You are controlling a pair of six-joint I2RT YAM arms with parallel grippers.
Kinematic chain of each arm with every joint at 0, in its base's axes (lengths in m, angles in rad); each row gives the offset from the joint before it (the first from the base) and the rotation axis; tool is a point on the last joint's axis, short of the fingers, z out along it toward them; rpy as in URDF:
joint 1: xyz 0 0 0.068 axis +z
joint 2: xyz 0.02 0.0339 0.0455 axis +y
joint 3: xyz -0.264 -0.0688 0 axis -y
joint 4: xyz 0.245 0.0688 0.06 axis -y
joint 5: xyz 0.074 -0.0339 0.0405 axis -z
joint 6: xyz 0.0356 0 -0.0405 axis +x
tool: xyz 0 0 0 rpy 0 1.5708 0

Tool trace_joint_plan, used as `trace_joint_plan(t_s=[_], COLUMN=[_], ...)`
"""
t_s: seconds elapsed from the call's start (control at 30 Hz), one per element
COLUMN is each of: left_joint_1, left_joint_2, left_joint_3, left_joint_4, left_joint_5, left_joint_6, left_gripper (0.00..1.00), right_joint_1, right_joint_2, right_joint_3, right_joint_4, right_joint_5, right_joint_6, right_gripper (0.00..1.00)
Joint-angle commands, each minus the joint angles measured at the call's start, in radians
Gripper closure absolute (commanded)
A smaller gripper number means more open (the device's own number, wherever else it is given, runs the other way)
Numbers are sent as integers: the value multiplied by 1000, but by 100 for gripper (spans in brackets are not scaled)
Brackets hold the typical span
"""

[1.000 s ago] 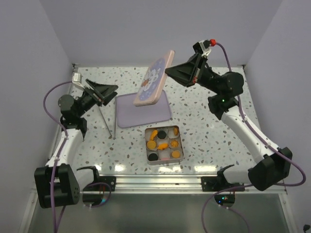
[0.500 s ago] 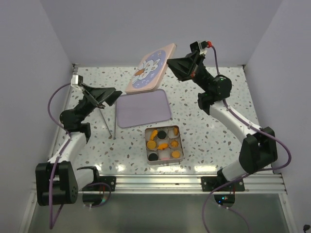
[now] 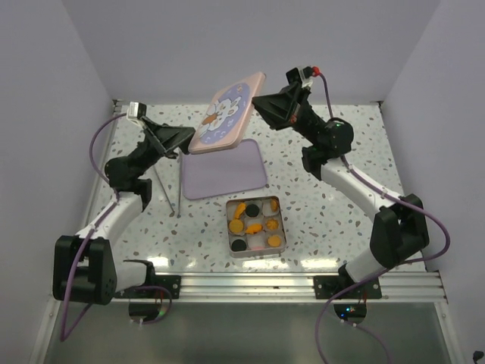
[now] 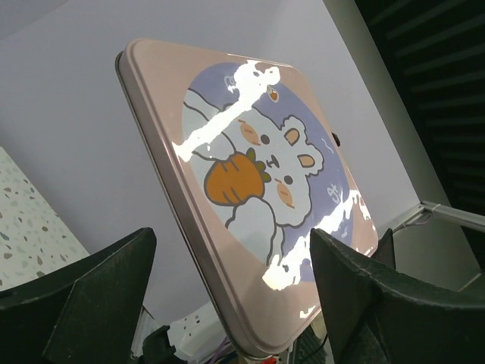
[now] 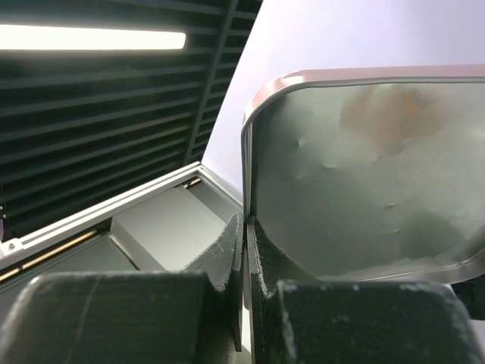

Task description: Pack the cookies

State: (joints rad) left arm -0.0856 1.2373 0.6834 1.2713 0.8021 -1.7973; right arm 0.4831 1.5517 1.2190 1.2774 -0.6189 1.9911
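The cookies (image 3: 249,218), orange and dark round discs, lie in the compartments of a square tin (image 3: 277,244) near the table's front. My right gripper (image 3: 260,104) is shut on the rim of the pink rabbit lid (image 3: 225,114) and holds it tilted high above the back of the table. In the right wrist view the fingers (image 5: 227,250) pinch the lid's edge (image 5: 244,152). My left gripper (image 3: 185,141) is open, its jaws spread just below the lid's near corner. The lid's face fills the left wrist view (image 4: 258,174).
A lilac mat (image 3: 223,171) lies flat behind the tin. A thin metal rod (image 3: 165,185) stands beside the left arm. Walls close in the back and both sides.
My right arm has turned the lid slightly. My left arm has risen and turned toward the lid, its open jaws now close under the lid's corner.
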Motion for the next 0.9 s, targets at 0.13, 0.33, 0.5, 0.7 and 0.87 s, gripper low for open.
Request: trace_joint_plan(t_s=[0.13,0.33,0.5,0.7,0.87], left_joint_1=[-8,-8,-3,44,125], left_joint_2=[25,33,33,-2,-64], left_joint_3=[64,74,84,50,12], left_joint_4=[137,204,246,243,176], left_joint_5=[-6,-1,11,22,49], left_joint_6=[-14,-46,-60,-74,-67], left_gripper=[26,52,75,100,100], right_joint_1=[46,52,52,46,32], right_joint_2=[-5,-2,2,22,-10], right_joint_3=[60,28,-25,-91,-174], right_joint_4=[339,338,339,318,199], right_joint_5=[-30,-68,-85,-119,-165], right_joint_6=[308,299,290,302,230], right_gripper=[100,100,100,77,45])
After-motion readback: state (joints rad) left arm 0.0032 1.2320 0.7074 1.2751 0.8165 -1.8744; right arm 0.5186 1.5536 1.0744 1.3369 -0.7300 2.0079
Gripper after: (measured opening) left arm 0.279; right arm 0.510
